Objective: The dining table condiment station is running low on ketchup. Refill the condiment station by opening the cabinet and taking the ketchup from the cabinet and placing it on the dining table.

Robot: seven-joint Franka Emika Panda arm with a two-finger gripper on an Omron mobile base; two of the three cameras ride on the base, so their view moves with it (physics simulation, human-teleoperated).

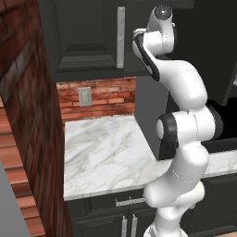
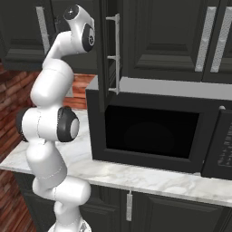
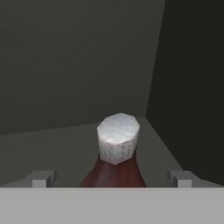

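Ketchup (image 3: pixel 114 170) sits inside the cabinet (image 2: pixel 149 41), upright on the grey shelf floor (image 3: pixel 52 148), close to the shelf's back right corner in the hand view. White-grey cap (image 3: pixel 118 138) on top, dark red neck and shoulders below it; lower body is cut off at the frame bottom. Hand (image 3: pixel 113 178) is open: one fingertip (image 3: pixel 41 178) to the left of the bottle, the other to the right, both level with the shoulders and clear of them, no contact visible. Bottle is centred between them.

Left base view: arm (image 1: pixel 183 139) reaches up and forward, wrist going past the edge of the upper cabinets; a closed cabinet door with silver bar handle (image 1: pixel 121 37) is left of it. Right base view: one cabinet door (image 2: pixel 108 50) is swung open, edge-on toward the camera.

Below: black microwave (image 2: pixel 149 131) on the marble worktop (image 1: pixel 102 152), toward its right end, brick backsplash (image 1: pixel 102 97) with a wall outlet (image 1: pixel 84 96) behind the worktop's back edge. Dark base cabinets under the front edge.
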